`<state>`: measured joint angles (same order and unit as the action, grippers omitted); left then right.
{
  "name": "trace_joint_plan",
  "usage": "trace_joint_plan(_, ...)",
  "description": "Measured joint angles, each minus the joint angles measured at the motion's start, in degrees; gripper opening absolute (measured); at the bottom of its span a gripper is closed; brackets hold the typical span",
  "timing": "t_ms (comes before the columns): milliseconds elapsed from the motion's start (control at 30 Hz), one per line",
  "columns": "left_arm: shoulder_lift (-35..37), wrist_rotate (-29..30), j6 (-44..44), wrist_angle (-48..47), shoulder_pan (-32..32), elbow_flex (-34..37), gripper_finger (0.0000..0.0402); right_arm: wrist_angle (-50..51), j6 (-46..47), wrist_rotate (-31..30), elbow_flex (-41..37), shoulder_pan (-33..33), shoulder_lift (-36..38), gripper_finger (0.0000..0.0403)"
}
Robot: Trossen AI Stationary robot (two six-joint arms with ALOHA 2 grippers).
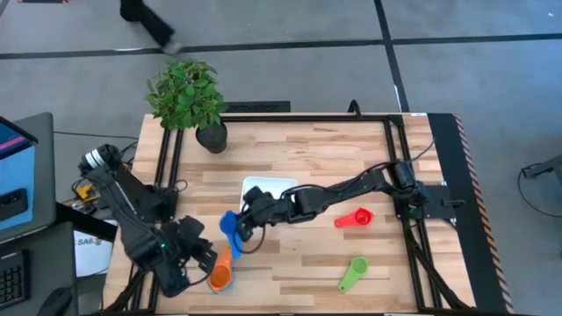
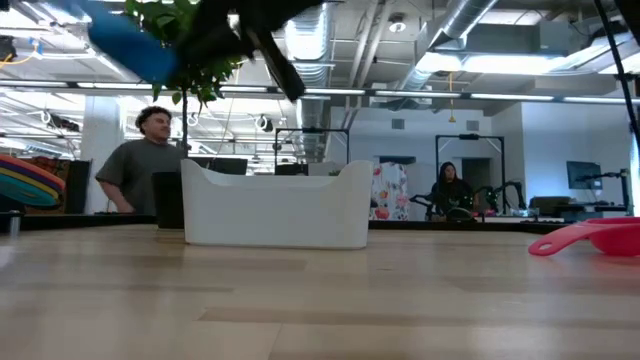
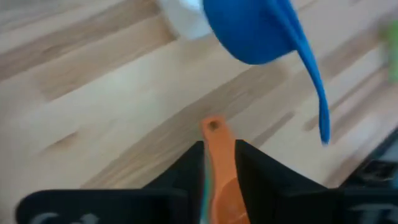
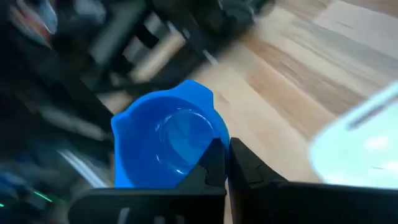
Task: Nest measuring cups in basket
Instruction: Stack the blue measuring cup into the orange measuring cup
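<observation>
My right gripper (image 1: 244, 226) reaches from the table's right to its middle and is shut on a blue measuring cup (image 4: 165, 146), held high above the wood in the low view (image 2: 130, 45). The white basket (image 1: 268, 189) stands just beyond it on its flat bottom (image 2: 275, 205). My left gripper (image 1: 213, 261), near the table's near left corner, is slightly open and empty above the orange measuring cup (image 1: 219, 276). A red cup (image 1: 356, 218) and a green cup (image 1: 353, 274) lie on the table to the right. My left gripper is high above the orange cup's flat handle (image 3: 217, 158), not holding it. The handle's free end with its hole (image 3: 213, 126) shows past the fingertips. Whether the cup touches the table I cannot tell. My right gripper pinches the blue cup at the rim side where the handle starts (image 4: 214, 152); the handle itself sticks out free. The cup is lifted clear of the table, its open bowl (image 4: 177, 137) facing the wrist camera.
A black pot with a green plant (image 1: 209, 136) stands near the table's far left edge. A person (image 2: 140, 160) and others show in the room beyond the table. Bare wood lies between the basket and the red cup (image 2: 600, 238).
</observation>
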<state>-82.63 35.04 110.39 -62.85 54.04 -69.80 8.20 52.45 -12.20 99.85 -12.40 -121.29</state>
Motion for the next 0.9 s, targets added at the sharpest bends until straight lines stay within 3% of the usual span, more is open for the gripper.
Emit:
trace_joint_plan(100, 0.0, 7.7, 0.8, 2.1, 2.3, 0.0, 0.0104, -1.1, 4.8, -0.1, -0.1, 0.2, 0.9, 0.0007)
trace_joint_plan(333, 0.0, 12.6, -6.8, 8.0, 1.8, 0.0, 0.0145, -3.0, 10.6, -3.4, -0.1, 0.9, 0.9, 0.0009)
trace_joint_plan(733, 0.1, 12.8, -8.8, 9.7, 1.8, -0.2, 0.0160, -4.2, 17.1, -9.9, -0.1, 2.1, 0.9, 0.0010)
trace_joint_plan(900, 0.1, 12.7, -2.4, 5.0, 1.1, -0.2, 0.0160, -4.7, 18.5, -10.0, -0.1, 2.3, 0.9, 0.0012)
